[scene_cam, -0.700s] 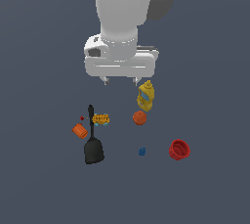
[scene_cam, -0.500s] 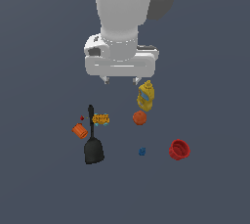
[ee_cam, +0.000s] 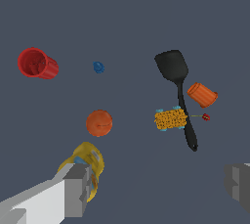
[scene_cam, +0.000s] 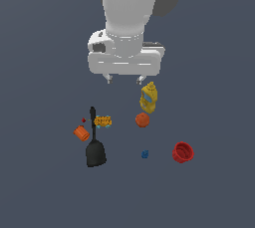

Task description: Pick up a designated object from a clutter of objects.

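Tiny blue piece beside red cup

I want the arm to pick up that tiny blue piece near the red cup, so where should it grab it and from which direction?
Take the blue piece across its whole body, coming straight down from above. It is tiny, knobbly and low on the floor, with no handle. It lies apart from the red cup and orange ball, so the open gripper probably has room for a finger on either side.

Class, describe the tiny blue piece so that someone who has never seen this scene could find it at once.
Start at the red cup, standing upright at the exterior view's right. Just to its left, apart from it, sits the blue piece, below the orange ball. It is the only blue item, knobbly and far smaller than either.
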You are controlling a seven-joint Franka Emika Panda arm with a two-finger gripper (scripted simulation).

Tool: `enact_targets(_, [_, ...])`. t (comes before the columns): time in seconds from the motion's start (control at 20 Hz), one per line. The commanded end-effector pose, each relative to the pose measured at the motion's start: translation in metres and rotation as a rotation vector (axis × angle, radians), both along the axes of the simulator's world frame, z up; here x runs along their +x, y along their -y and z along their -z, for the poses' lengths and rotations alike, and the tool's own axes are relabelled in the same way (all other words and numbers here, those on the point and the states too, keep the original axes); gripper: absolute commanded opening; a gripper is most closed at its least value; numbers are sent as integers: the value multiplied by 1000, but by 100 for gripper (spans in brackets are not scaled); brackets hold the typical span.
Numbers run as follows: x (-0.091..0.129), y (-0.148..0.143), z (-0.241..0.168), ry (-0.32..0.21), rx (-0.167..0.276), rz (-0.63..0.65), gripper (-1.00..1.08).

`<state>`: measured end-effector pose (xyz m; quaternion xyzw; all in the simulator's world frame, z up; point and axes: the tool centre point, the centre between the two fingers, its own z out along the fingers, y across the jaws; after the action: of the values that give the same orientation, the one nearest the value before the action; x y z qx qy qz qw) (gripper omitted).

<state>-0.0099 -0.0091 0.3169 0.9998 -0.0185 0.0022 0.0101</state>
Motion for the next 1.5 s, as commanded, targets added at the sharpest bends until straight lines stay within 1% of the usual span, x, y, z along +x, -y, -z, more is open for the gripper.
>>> enact_targets(0.0, [2,0,2,-1,0,0,100])
enact_targets(0.3, [17,-6,14,-1,-1,-2,100])
enact_targets(0.65, [49,-19,45,-1,-1,-6,100])
enact_targets(1.1, [98,-45,111,-2,4,-12,100])
enact_targets(1.45, [126,-66,169,-3,11,-15,100])
